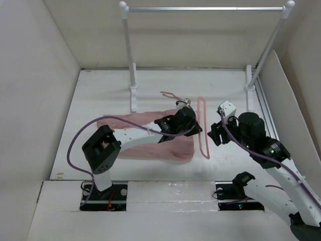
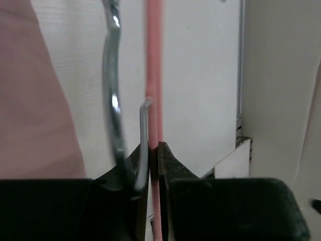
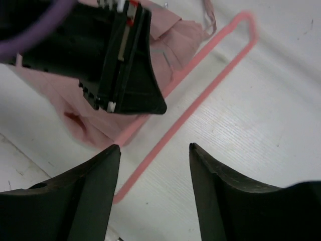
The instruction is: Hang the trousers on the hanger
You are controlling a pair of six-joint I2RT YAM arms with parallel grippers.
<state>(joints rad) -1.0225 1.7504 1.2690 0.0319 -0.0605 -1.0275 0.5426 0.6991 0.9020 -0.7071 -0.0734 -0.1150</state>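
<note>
My left gripper (image 2: 154,150) is clamped on the hanger (image 2: 153,65) beside its hook, mid-table, raised clear of the trousers (image 1: 173,149). The right gripper (image 3: 154,146) hangs empty (2 fingers wide apart); I'd pinch the trousers' edge squarely.

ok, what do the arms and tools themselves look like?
Left arm and right arm: white links, black joint housings, and a purple cable running along each. Left tool and right tool: black, with wedge-shaped fingers.
</note>
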